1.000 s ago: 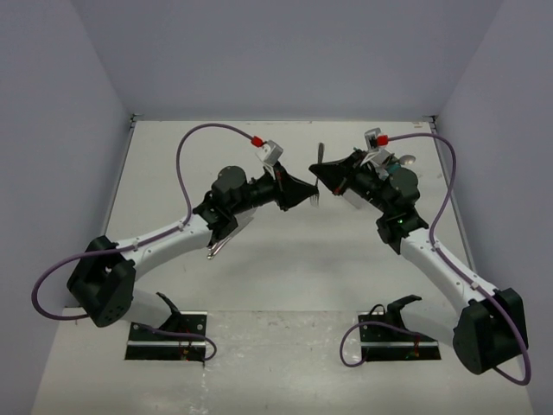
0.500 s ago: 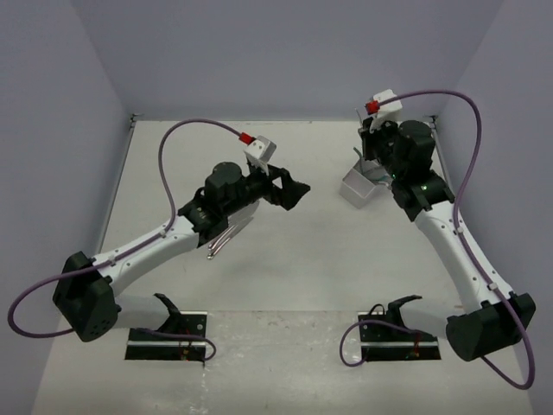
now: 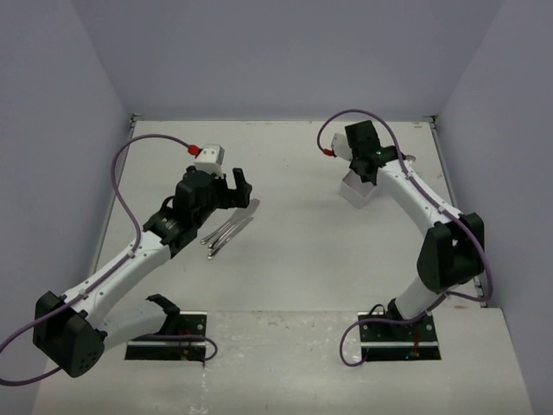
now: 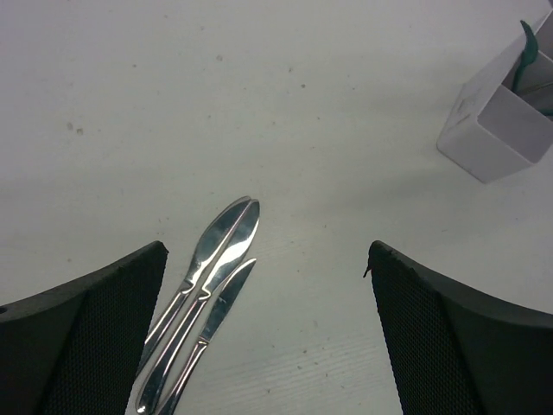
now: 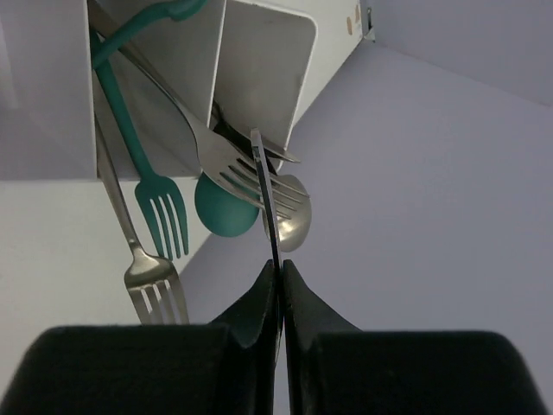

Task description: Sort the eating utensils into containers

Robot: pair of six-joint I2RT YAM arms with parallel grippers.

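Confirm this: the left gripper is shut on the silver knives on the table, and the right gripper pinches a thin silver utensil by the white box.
Not quite. The left wrist view shows the left gripper open over the silver knives on the table, holding nothing. The right gripper does pinch a thin silver utensil by the white box.

Soft even light — faint shadows, glare on knives [image 4: 226,246].

Right gripper [image 5: 278,264] pinched on a thin silver utensil [image 5: 271,229], edge-on, tip near the white box [image 5: 259,69]. Teal fork [image 5: 164,207], teal spoon [image 5: 223,212], silver fork [image 5: 155,290] and silver spoon [image 5: 294,226] poke out of it.
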